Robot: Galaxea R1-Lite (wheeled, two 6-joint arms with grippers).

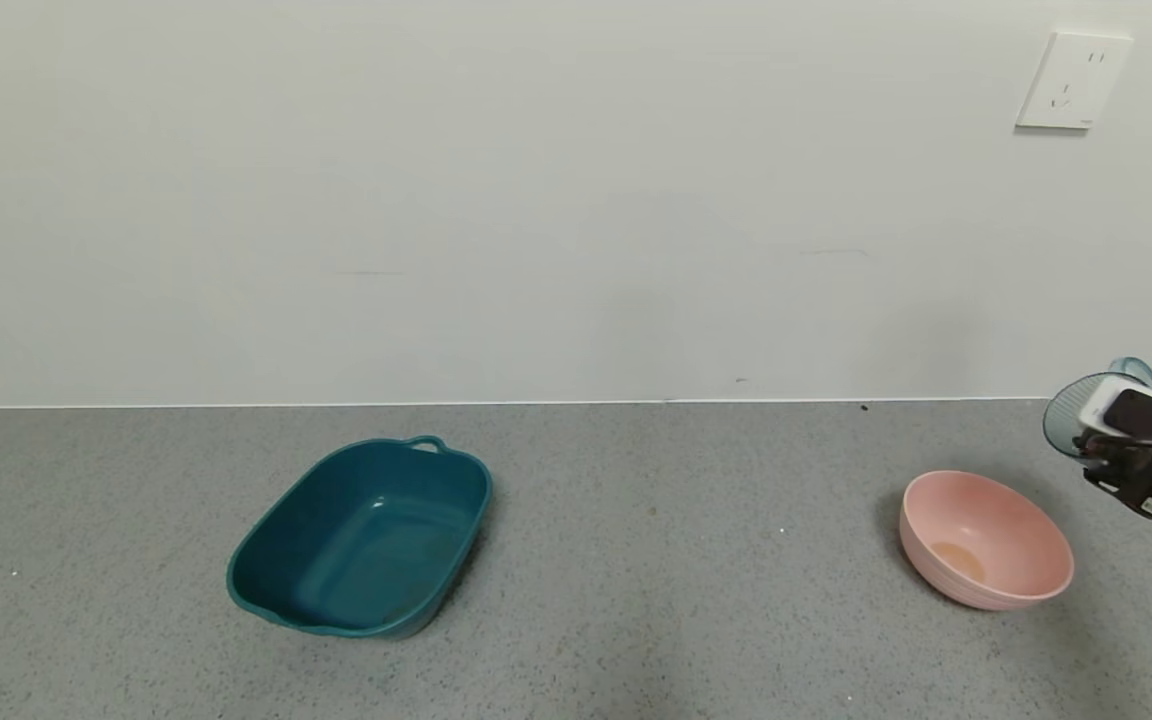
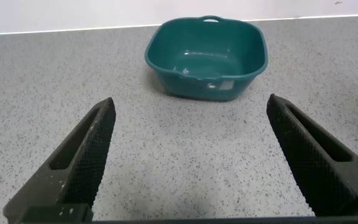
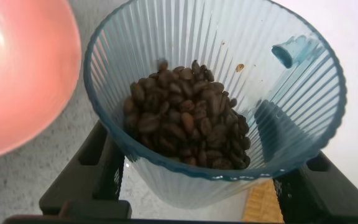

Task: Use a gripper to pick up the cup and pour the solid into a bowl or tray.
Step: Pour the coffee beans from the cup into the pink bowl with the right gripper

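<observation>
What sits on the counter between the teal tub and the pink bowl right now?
Nothing: the head view shows only bare grey counter between the teal tub and the pink bowl. The right gripper holds the cup beyond the bowl.

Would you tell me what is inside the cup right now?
The cup, held by the right gripper, contains dark brown beans heaped at its bottom. The pile hides the cup's floor.

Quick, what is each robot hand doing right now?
Left tool: open, holding nothing, above the counter.
Right tool: shut on the cup of beans, beside the pink bowl.
</observation>
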